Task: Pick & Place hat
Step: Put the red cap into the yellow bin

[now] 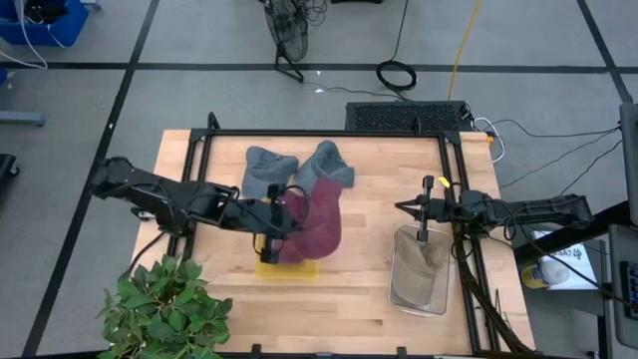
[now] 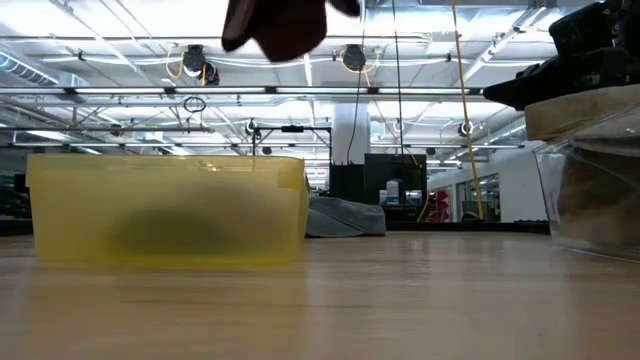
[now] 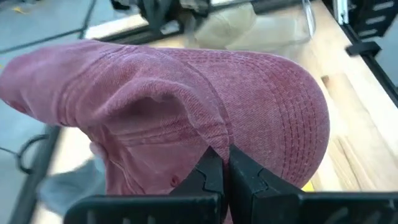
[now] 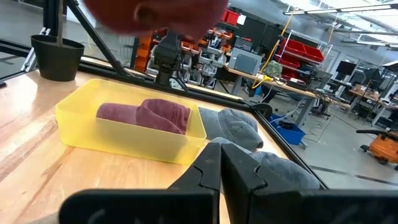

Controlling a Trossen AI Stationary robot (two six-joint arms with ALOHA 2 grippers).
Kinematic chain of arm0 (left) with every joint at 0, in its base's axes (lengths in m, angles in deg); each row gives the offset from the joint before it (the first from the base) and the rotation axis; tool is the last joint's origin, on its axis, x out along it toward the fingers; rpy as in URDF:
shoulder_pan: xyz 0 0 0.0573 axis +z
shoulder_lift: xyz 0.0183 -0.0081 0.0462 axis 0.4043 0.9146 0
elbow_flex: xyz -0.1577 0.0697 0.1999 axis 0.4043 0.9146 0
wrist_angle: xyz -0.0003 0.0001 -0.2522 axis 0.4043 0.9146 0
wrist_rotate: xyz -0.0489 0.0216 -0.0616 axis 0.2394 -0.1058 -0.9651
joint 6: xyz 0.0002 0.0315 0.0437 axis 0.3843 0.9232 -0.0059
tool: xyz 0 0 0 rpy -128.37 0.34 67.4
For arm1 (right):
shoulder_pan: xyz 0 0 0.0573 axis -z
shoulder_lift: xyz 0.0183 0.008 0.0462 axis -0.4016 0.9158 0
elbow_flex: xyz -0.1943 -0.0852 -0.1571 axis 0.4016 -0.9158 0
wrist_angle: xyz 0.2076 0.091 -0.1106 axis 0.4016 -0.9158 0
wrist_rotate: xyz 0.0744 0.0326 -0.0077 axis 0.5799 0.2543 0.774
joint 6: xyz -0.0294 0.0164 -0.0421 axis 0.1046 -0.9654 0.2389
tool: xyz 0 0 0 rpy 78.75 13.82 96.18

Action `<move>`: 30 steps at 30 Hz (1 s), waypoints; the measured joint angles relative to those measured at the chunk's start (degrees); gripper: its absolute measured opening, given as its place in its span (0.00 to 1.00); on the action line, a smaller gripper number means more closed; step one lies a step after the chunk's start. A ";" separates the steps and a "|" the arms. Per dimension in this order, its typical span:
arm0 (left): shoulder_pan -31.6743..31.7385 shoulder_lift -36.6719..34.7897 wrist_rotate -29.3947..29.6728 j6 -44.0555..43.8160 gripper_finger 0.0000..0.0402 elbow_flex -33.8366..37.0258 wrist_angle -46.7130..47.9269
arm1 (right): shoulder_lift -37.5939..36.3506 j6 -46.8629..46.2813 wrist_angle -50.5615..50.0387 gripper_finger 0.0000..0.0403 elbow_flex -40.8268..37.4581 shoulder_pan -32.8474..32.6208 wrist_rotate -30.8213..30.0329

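The worktop (image 1: pixel 339 289) is pale butcher-block wood edged by a black metal frame, standing on a grey floor crossed by dark lines. A leafy green plant (image 1: pixel 164 309) fills the lower left of the high view, and cables trail over the floor at the top and right.

Just left of centre, the left pincer (image 1: pixel 282 212) is clamped on a maroon cap (image 1: pixel 317 224), its fingers (image 3: pixel 208 174) pressed together on the fabric. The cap hangs over a yellow bin (image 1: pixel 287 267); the low view shows it raised above that bin, at the frame's top. In the right wrist view a second maroon cap (image 4: pixel 146 115) lies inside the bin.

Two grey caps (image 1: pixel 299 170) lie on the wood at upper centre.

At centre right, the right pincer (image 1: pixel 424 211) hovers over a clear bin (image 1: pixel 419 284) holding a tan cap (image 1: pixel 424 257), fingers closed on nothing.

The low view looks into a bright hall with ceiling trusses, hanging cords and benches.
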 joint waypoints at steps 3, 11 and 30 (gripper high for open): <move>1.38 -1.02 -2.71 -1.39 0.01 7.11 -2.31 | 0.00 -0.22 -0.02 0.00 0.00 0.00 0.02; 2.16 -0.98 -2.90 -6.25 0.01 17.86 -0.55 | 0.00 0.02 -0.13 0.00 0.00 -0.01 0.07; 2.96 6.92 -8.56 -5.55 0.01 20.77 -2.63 | 0.02 -0.11 -0.12 0.00 0.00 -0.01 0.13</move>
